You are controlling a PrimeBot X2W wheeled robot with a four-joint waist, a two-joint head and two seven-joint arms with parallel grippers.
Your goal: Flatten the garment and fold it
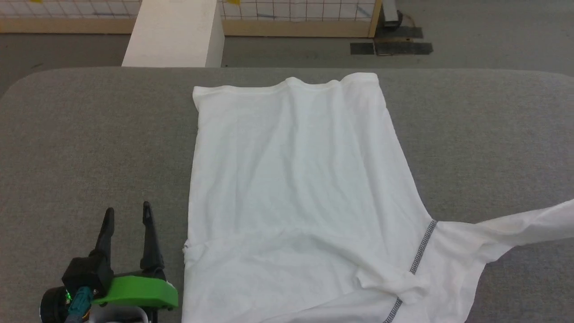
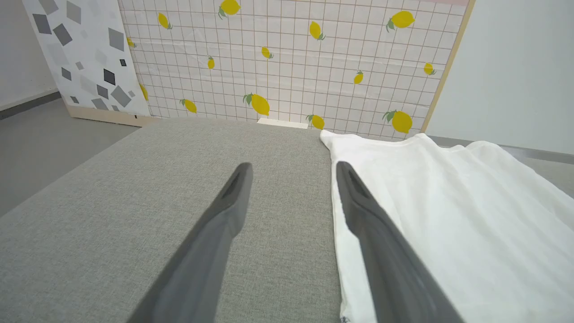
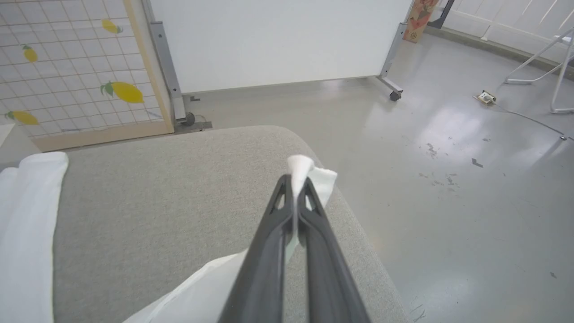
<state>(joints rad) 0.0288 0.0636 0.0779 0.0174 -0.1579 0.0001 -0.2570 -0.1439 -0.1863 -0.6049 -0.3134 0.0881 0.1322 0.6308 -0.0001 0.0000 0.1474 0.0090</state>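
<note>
- While the garment (image 1: 291, 188) lay mostly flat, folding looked undone;
- right gripper (image 3: 296, 181), fingers closed, pinched the end of the outstretched sleeve (image 1: 515, 226);
- left gripper (image 1: 128, 214) gaped empty beside it.

You're working in a lab or test bay, not a home: a bare grey floor (image 3: 448, 202) with tape patches (image 1: 390, 47), a white partition (image 3: 278, 40) on castors, and propped-up backdrop panels (lemon-print tile (image 2: 291, 58), grey terrazzo (image 2: 85, 58)) beyond the far edge of the cloth-covered desk (image 1: 89, 134).
</note>
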